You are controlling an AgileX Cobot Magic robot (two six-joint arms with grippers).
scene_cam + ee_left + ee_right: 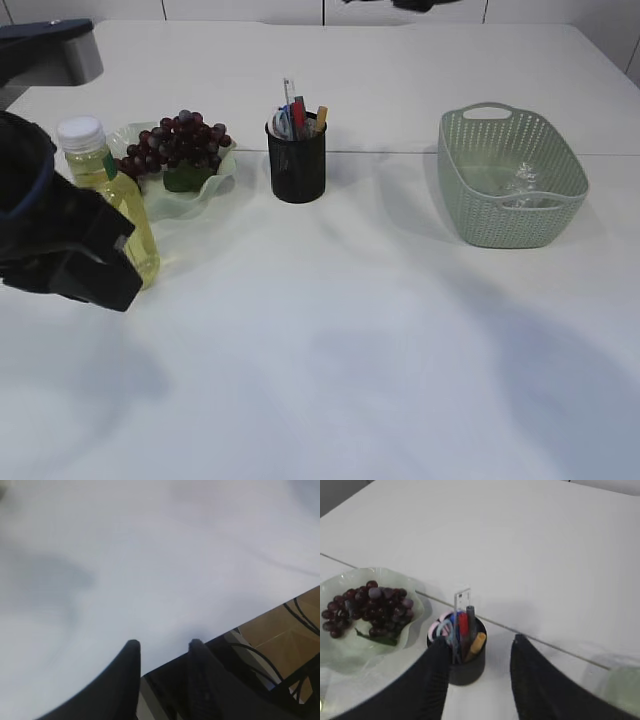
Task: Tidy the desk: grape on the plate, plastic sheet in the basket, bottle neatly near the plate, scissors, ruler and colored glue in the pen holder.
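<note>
Six items, all apparently in their places. Grape (178,142) bunch heaped on the plate (205,193), at the counter's (330,340) far left. Bottle (112,193) upright just beside the plate, on its near-left side, cap on, partly hidden behind the dark bulk of the left arm. Scissors (441,628), ruler (462,600) and colored glue (475,644) stood on end in the black pen holder (297,162), handles and tips poking above the rim, packed upright to fit the narrow cup. Clear plastic sheet (523,183) crumpled at the bottom of the green basket (510,180), well apart to the right.

Left tool (162,647) parted a little and empty, aimed at bare counter near its edge. Right tool (481,641) likewise parted with nothing between the fingers, held high and well back from the pen holder, looking at it on a slant. Judged from this layout: task essentially finished, arms clear of the goods.
</note>
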